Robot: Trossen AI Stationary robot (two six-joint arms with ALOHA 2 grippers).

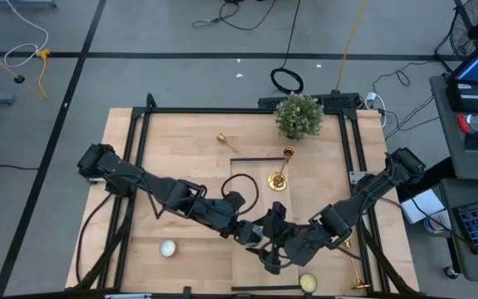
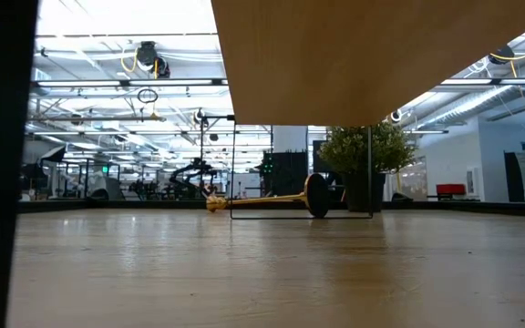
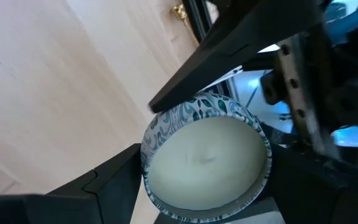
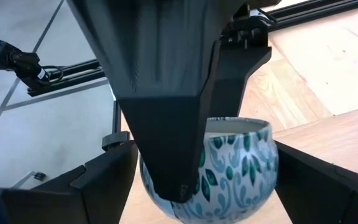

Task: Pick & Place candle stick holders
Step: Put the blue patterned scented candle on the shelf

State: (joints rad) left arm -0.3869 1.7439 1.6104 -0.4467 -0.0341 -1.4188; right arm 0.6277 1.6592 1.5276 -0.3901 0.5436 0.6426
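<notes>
Both grippers meet at a round candle bowl with a teal leaf pattern and white wax, near the table's front middle. My left gripper and my right gripper each have the bowl between their fingers. One gold candlestick lies on its side at the far middle and shows in the low view. A second stands on a raised wooden shelf. A third lies at the front right. My left gripper pinches the bowl's round wall between its two fingers, one on each opposite side. The bowl's open top faces the wrist camera. The bowl is off the table. My right gripper has the bowl's patterned wall between its two fingers, one at each side, coming roughly level. The left arm's finger covers part of the wall in front.
A potted green plant stands at the far edge. Two pale round candles sit at the front, one left and one right. A black wire frame stands mid-table. A pale wooden surface fills the top of the low view.
</notes>
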